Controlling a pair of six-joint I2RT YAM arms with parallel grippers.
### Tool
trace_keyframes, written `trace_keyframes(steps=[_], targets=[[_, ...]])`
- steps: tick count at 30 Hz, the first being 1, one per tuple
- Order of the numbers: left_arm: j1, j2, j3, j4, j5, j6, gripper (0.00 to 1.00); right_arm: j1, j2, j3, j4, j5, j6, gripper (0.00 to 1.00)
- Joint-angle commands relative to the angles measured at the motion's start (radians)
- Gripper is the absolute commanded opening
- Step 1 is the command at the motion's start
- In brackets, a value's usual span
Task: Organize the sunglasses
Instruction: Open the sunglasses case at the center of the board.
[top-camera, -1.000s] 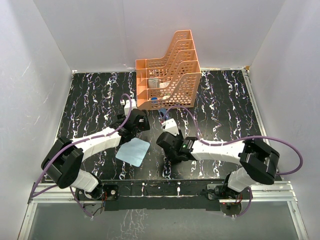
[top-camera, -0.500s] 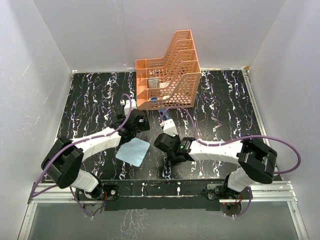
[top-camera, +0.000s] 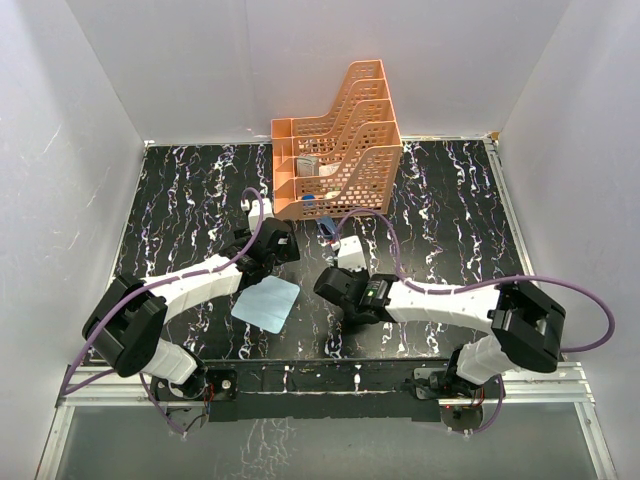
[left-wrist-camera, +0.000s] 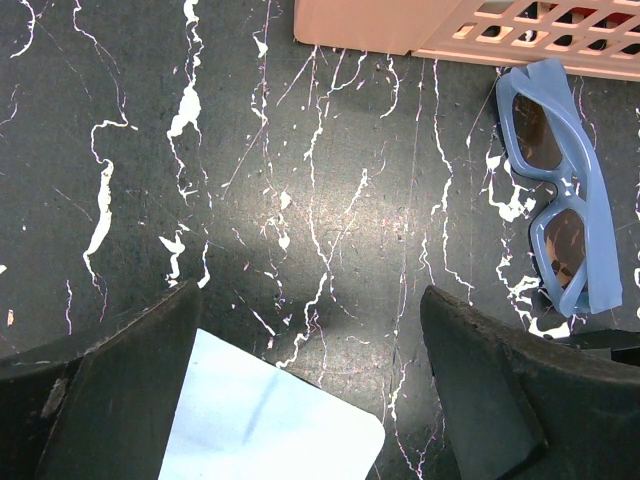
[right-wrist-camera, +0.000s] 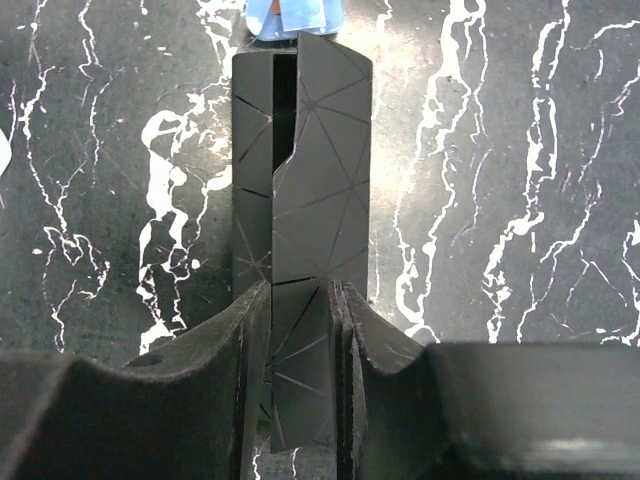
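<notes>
Sunglasses (left-wrist-camera: 560, 190) lie on the dark table (left-wrist-camera: 150, 150) at the upper right of the left wrist view, just below the orange rack (left-wrist-camera: 400, 20), the left gripper (left-wrist-camera: 308, 320) gaping wide nearby, the right gripper (right-wrist-camera: 298, 310) pinched onto the black case's (right-wrist-camera: 300, 150) near end.

Overhead view faces down; both wrist views, close to tabletop (left-wrist-camera: 300, 150), share the sunglasses (left-wrist-camera: 560, 215).

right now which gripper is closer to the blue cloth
Left. The left gripper hangs open over the far edge of the blue cloth; the right gripper is off to its right, shut on the black case.
</notes>
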Motion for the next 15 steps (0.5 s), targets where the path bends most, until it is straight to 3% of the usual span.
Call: trace_keyframes(steps=[1,15], targets=[[-0.005,-0.021,-0.004,0.0,-0.001,-0.007,0.89,0.0,-0.052,-0.022,-0.054,0.08,0.06,0.27],[-0.006,-0.026,-0.002,0.0,0.004,-0.006,0.89,-0.003,-0.091,-0.065,-0.125,0.138,0.169,0.27]])
